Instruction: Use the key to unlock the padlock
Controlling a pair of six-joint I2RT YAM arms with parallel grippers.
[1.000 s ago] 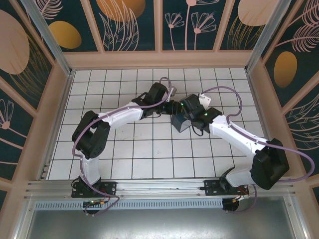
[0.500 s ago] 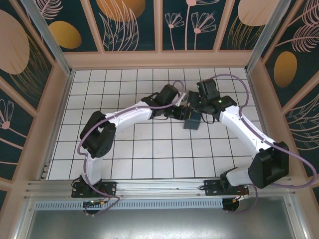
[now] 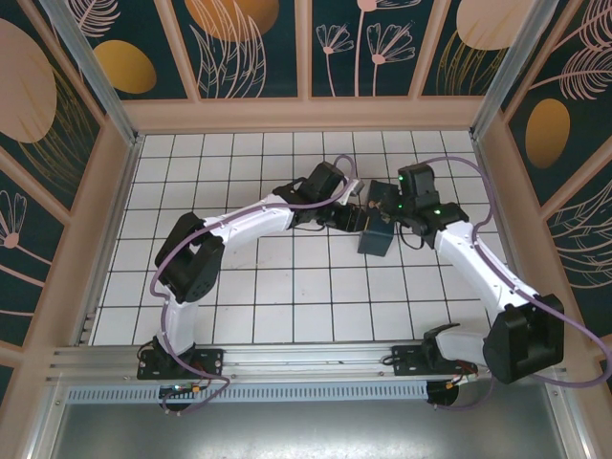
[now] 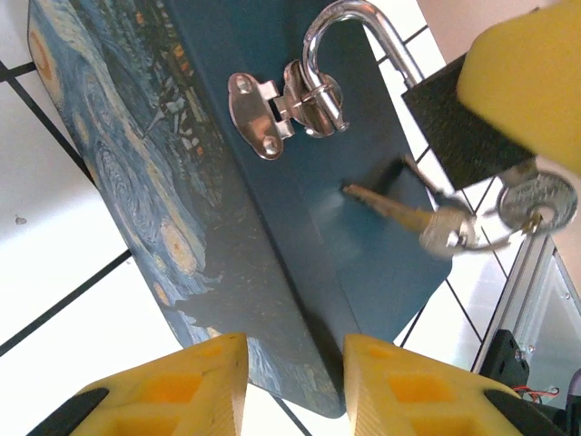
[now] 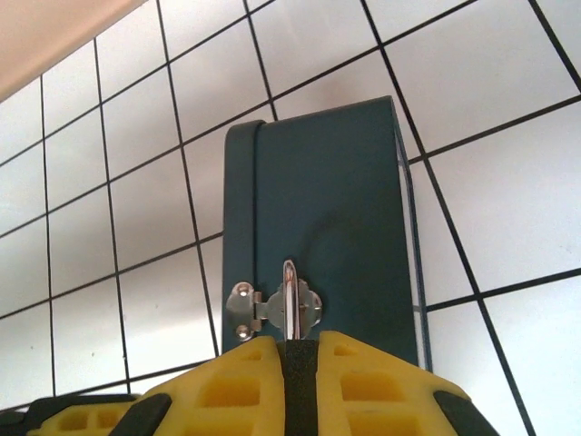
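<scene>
Right hand (image 5: 300, 359) is pinched tight on the padlock (image 4: 463, 136), and its shackle is hooked through the silver hasp (image 4: 272, 109) on the swirl-painted box (image 4: 163, 182). The key (image 4: 440, 229) dangles on its ring below the padlock, in front of the box's blue face. Left hand (image 4: 295, 381) clamps the box's edge, with the tiled counter (image 4: 54, 263) behind.
</scene>
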